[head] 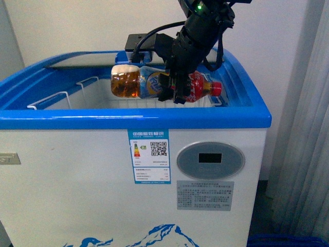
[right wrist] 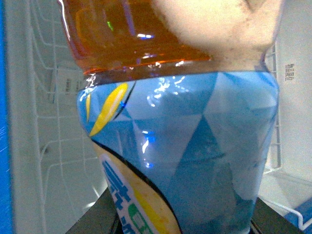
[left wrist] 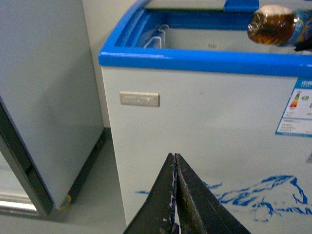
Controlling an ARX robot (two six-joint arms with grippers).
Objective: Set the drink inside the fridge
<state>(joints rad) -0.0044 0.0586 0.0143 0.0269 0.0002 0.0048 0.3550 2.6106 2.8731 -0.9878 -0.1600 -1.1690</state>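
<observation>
The drink (head: 139, 82) lies on its side in the air above the open top of the fridge (head: 77, 175), base to your left and red cap to your right. Amber liquid with a band of foam fills the clear base end; the wrapper runs from blue and yellow to red near the neck. Your right gripper (head: 172, 90) comes down from above and is clamped around the wrapper at mid-length, fingers closed onto the bottle. In the right wrist view the drink (right wrist: 185, 146) fills the picture, with white wire basket walls (right wrist: 44, 146) of the fridge interior behind it. Your left gripper (left wrist: 174, 195) hangs low before the white front wall of the fridge (left wrist: 204, 146), its two dark fingers pressed together with nothing between them. In that view the bottle's base (left wrist: 273, 27) shows above the blue rim. A grey upright cabinet (left wrist: 44, 97) stands beside the fridge, apart from it.
</observation>
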